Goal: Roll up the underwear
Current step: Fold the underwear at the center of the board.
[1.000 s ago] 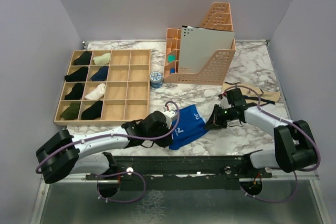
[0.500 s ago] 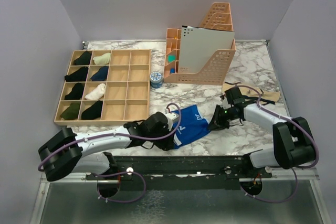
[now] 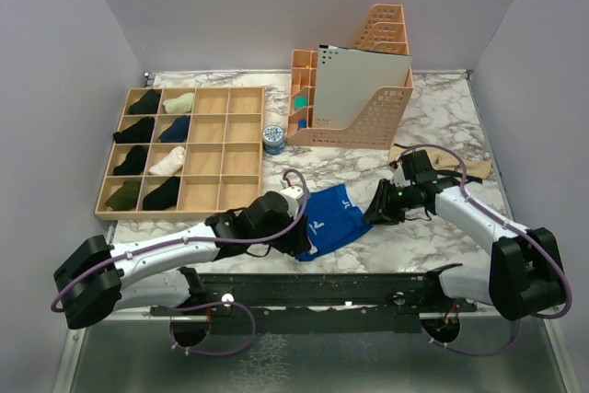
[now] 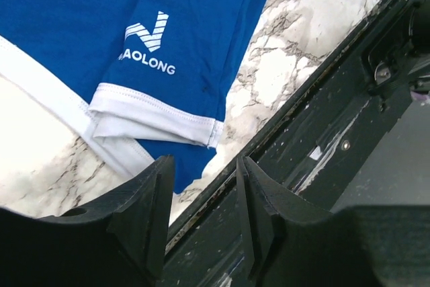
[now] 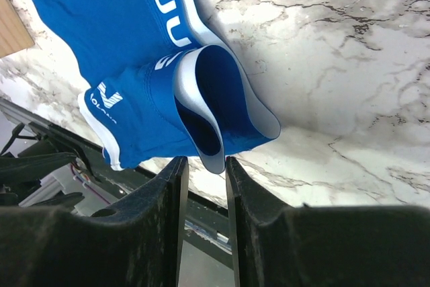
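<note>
Marble table (image 3: 419, 244), near edge: blue underwear (image 3: 333, 218), loosely folded, between left gripper (image 4: 203, 166) and right gripper (image 5: 205, 160), both sets of jaws partly spread, gripping nothing. Press the upstanding waistband (image 5: 190, 15) flat first, then roll tightly from one side.

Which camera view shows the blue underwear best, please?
The right wrist view: the underwear fills much of it, and the folded-up waistband is clear. The top view shows it small; the left wrist view shows only a hem and a logo.
</note>
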Controlling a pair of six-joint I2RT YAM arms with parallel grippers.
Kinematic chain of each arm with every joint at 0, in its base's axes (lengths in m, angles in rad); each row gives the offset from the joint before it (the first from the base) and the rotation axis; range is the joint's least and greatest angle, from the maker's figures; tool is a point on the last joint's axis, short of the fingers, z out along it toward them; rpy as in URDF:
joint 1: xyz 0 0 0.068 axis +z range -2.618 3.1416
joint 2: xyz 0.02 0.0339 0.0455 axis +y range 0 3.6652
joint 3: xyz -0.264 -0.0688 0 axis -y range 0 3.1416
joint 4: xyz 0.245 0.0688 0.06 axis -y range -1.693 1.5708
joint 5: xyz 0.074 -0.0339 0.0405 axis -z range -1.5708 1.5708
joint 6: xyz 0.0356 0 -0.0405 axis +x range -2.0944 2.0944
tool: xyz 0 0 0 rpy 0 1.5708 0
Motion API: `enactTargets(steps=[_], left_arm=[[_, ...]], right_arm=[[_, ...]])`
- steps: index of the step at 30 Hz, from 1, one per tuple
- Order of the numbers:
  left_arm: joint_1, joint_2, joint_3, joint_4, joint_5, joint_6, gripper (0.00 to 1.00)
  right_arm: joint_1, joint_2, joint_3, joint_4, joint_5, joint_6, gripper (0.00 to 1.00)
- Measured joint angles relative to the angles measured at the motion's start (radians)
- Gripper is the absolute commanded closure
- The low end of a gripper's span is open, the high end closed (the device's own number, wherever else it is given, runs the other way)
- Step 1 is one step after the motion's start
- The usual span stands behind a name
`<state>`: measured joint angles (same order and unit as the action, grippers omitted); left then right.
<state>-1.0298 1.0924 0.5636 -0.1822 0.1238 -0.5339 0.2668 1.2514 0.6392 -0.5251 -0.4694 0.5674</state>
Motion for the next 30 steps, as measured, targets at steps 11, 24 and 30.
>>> enactTargets(steps=[11, 24, 30], left_arm=[[0.0, 0.137, -0.045, 0.122, 0.014, -0.091, 0.53], [-0.002, 0.194, -0.043, 0.21, -0.035, -0.152, 0.49], [-0.003, 0.167, -0.084, 0.27, -0.069, -0.208, 0.49]], right_arm=[[0.0, 0.026, 0.0, 0.016, -0.003, -0.001, 0.55], [0.0, 0.055, -0.005, 0.08, -0.056, 0.001, 0.55], [0.0, 0.062, -0.025, 0.095, -0.079, 0.003, 0.55]])
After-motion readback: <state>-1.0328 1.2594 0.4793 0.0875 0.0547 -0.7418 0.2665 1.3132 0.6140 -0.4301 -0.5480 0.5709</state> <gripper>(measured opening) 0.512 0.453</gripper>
